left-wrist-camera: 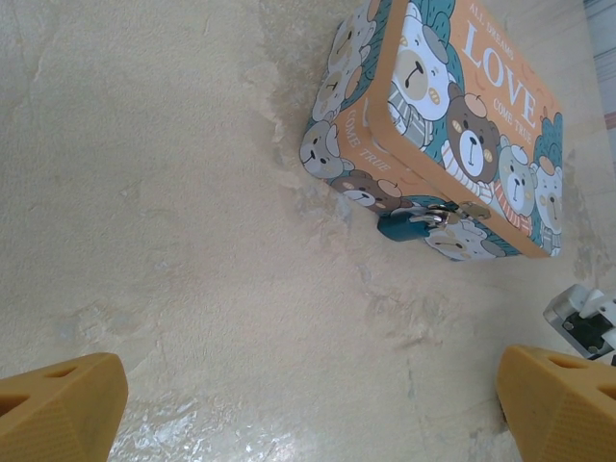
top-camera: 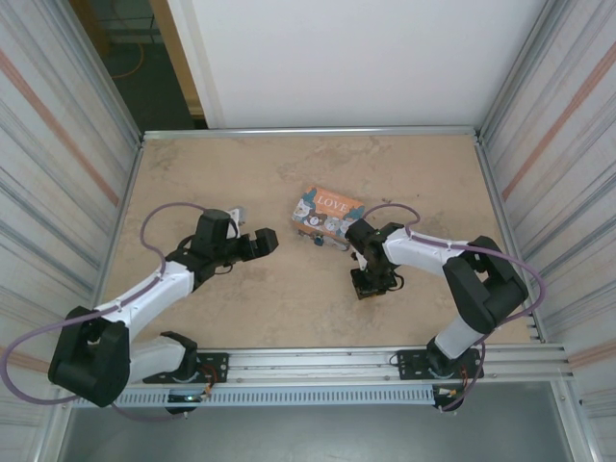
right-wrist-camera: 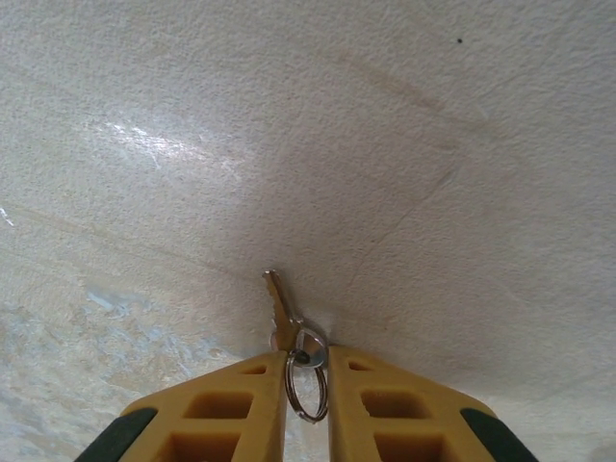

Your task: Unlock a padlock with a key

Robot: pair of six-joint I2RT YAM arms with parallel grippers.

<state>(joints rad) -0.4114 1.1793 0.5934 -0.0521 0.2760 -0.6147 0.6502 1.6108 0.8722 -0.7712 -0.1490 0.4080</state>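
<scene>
Beige tabletop (top-camera: 289, 308) below, right claw (right-wrist-camera: 308, 361) closing around the key (right-wrist-camera: 279, 303), left claw (left-wrist-camera: 308, 395) spread wide, holding nothing

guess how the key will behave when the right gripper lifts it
Probably stiff and light: the key is small flat metal. It may swing or pivot, since the loose ring sits between the fingers of the right gripper. Lying flat on the table, it could slide.

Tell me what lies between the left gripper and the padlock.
Only bare table, as the left wrist view shows: nothing lies between the open left gripper and the padlock at the tin's front latch.
</scene>
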